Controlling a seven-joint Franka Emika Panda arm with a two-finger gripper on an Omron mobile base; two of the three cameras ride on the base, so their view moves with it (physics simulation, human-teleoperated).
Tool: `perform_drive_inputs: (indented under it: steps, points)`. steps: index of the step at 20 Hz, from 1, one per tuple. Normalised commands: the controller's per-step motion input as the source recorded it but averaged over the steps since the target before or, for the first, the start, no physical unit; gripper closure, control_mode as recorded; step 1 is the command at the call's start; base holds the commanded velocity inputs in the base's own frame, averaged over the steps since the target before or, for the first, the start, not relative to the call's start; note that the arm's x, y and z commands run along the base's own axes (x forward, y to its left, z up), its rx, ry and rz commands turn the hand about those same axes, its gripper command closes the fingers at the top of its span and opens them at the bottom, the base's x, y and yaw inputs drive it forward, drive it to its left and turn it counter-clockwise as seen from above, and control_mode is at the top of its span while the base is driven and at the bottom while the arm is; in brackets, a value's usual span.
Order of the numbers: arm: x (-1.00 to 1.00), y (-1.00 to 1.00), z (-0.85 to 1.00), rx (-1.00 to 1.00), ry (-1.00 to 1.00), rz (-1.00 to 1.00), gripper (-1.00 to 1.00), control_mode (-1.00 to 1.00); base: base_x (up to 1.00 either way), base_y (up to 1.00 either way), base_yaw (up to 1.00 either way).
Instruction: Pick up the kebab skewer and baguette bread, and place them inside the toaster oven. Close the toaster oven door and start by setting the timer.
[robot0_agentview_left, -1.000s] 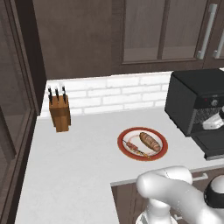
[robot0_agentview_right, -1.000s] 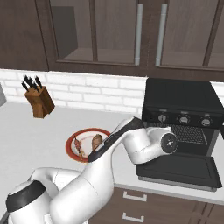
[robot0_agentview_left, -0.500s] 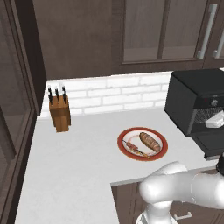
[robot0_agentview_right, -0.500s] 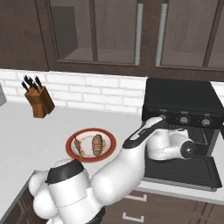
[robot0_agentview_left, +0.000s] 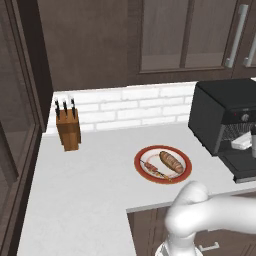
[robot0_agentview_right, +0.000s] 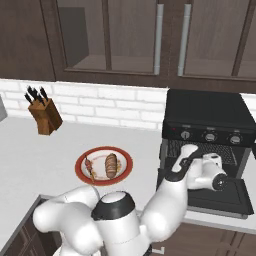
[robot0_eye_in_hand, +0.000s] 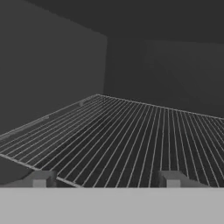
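Note:
The kebab skewer (robot0_agentview_right: 90, 167) and the baguette bread (robot0_agentview_right: 110, 165) lie side by side on a red-rimmed plate (robot0_agentview_right: 104, 151), left of the toaster oven (robot0_agentview_right: 207, 112). From the left base camera the skewer (robot0_agentview_left: 152, 169) is nearer than the baguette (robot0_agentview_left: 171, 161). The toaster oven door (robot0_agentview_right: 215, 199) hangs open and flat. Three small dials (robot0_agentview_right: 210, 136) sit on the front strip; which one is the timer I cannot tell. My hand (robot0_agentview_right: 211, 169) is at the oven mouth. My gripper (robot0_eye_in_hand: 106, 180) is open and empty over the wire rack (robot0_eye_in_hand: 131, 131).
A wooden knife block (robot0_agentview_left: 68, 129) stands at the back left by the white brick wall. Dark wall cabinets (robot0_agentview_right: 160, 40) hang above the counter (robot0_agentview_left: 95, 185). The counter's front edge steps inward near the base. My white arm (robot0_agentview_right: 170, 200) crosses in front of the oven.
My arm has swung rightward and its elbow has dropped. The hand has shifted right to the middle of the oven mouth. Plate, skewer and baguette have not moved.

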Motion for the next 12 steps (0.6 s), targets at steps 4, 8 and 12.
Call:
perform_drive_inputs:
  steps: [4, 8, 12]
  points:
    - [0.24, -0.52, -0.01, 0.01, -0.18, 0.0, -1.0, -1.0, 0.0, 0.0, 0.0]
    - [0.27, -0.39, -0.02, 0.0, -0.1, -0.01, -1.0, -1.0, 0.0, 0.0, 0.0]
    - [0.01, -0.32, -0.05, 0.0, -0.03, -0.02, -1.0, -1.0, 0.0, 0.0, 0.0]
